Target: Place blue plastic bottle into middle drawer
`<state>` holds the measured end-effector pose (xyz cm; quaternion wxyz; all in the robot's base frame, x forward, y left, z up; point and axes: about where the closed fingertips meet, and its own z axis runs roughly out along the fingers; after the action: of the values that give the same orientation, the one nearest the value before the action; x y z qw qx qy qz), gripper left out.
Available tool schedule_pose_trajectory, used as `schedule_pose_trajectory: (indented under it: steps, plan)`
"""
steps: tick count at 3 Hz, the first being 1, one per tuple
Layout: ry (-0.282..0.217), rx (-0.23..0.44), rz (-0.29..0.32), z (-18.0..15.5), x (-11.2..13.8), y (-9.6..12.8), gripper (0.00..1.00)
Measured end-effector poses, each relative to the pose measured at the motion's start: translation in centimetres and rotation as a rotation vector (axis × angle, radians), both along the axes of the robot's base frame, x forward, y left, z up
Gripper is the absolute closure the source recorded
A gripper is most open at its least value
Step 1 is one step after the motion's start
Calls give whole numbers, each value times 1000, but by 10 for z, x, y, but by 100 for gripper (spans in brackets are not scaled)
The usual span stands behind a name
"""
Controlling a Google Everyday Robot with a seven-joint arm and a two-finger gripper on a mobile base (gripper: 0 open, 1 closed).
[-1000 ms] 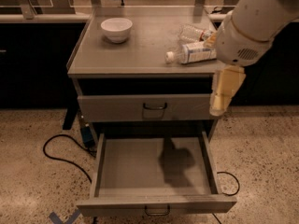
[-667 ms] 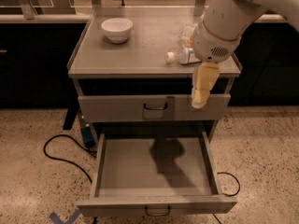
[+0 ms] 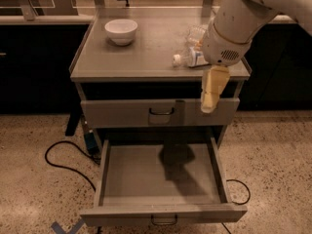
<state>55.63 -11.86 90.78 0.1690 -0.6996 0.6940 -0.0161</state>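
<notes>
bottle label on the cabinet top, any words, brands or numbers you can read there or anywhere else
Label of the blue plastic bottle: print too blurred to read.
On the white bowl: none.
On the tool, seen against the closed drawer: none.
Nothing else legible.

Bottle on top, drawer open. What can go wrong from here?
The gripper hangs above the cabinet top, out past its front edge; lowering toward the blue plastic bottle, it may clip the top's edge.
The bottle lies on its side near the right edge; a nudge may roll it off, missing the middle drawer.
</notes>
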Motion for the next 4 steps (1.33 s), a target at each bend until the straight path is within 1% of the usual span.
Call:
schedule_pose_trajectory:
  steps: [1,2,3,4]
  plan:
    - [24,-14,8,-17,38,-23,0]
    - [97,-55,14,-52,91,-48,0]
    - [129,-83,-26,-75,136,-68,0]
    - [73,-83,-58,-61,155,-79,0]
